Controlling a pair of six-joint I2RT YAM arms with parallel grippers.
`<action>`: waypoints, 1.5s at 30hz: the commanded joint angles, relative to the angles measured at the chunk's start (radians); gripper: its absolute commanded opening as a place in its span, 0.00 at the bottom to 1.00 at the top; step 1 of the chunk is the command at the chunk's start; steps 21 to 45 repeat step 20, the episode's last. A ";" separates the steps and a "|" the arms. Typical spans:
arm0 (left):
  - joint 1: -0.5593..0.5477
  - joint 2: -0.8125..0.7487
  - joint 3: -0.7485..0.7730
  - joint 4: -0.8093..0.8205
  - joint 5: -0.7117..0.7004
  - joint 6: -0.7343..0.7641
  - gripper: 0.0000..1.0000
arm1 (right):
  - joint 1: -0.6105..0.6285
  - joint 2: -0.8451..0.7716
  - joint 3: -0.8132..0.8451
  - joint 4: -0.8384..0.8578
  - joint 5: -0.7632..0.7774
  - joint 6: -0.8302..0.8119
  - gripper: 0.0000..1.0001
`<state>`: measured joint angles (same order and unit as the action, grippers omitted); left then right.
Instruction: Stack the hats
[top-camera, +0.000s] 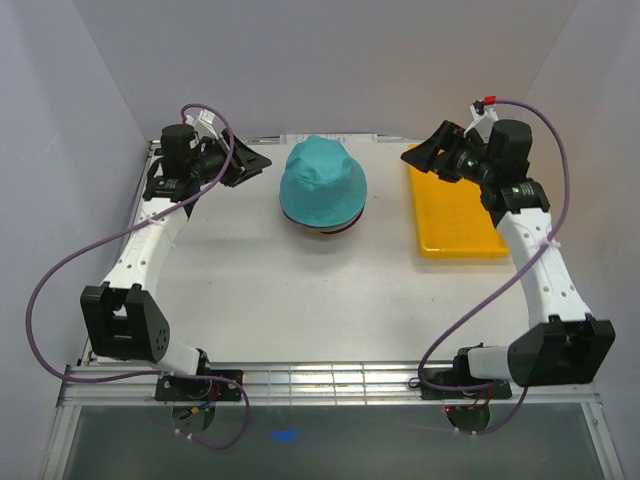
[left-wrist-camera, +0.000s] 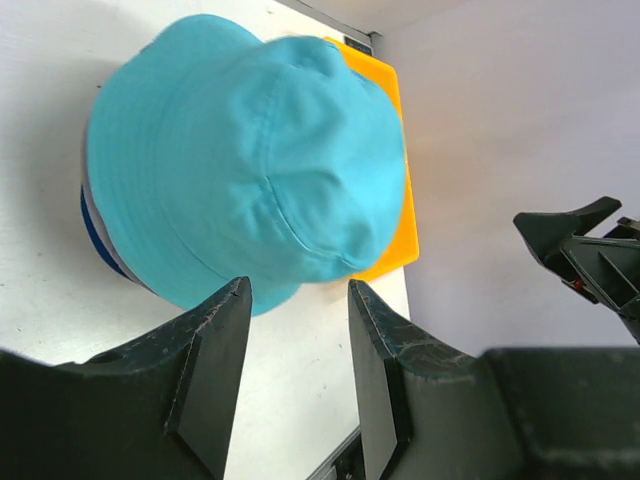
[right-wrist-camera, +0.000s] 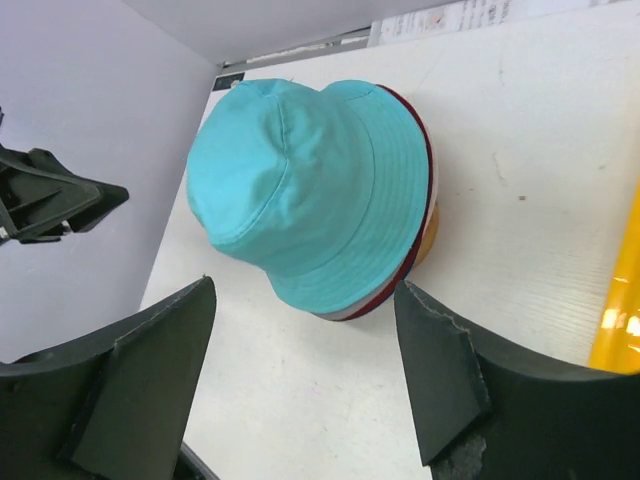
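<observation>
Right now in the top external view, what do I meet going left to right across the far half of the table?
Left claw → teal hat → yellow tray. The right claw overlaps the tray, so it is left out.

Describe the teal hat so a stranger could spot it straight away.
Look at the middle of the white table, left of the flat yellow plastic tray. The soft teal fabric bucket hat crowns the pile there; only red, grey, blue and mustard-orange brim edges peek out beneath it.
</observation>
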<state>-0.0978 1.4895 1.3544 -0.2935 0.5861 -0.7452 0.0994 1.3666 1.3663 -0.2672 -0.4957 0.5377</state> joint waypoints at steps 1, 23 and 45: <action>0.004 -0.089 -0.038 -0.038 0.075 0.043 0.55 | -0.003 -0.141 -0.110 -0.059 0.103 -0.105 0.79; 0.004 -0.196 -0.121 -0.087 0.136 0.095 0.55 | -0.003 -0.308 -0.288 -0.089 0.106 -0.145 0.95; 0.004 -0.196 -0.121 -0.087 0.136 0.095 0.55 | -0.003 -0.308 -0.288 -0.089 0.106 -0.145 0.95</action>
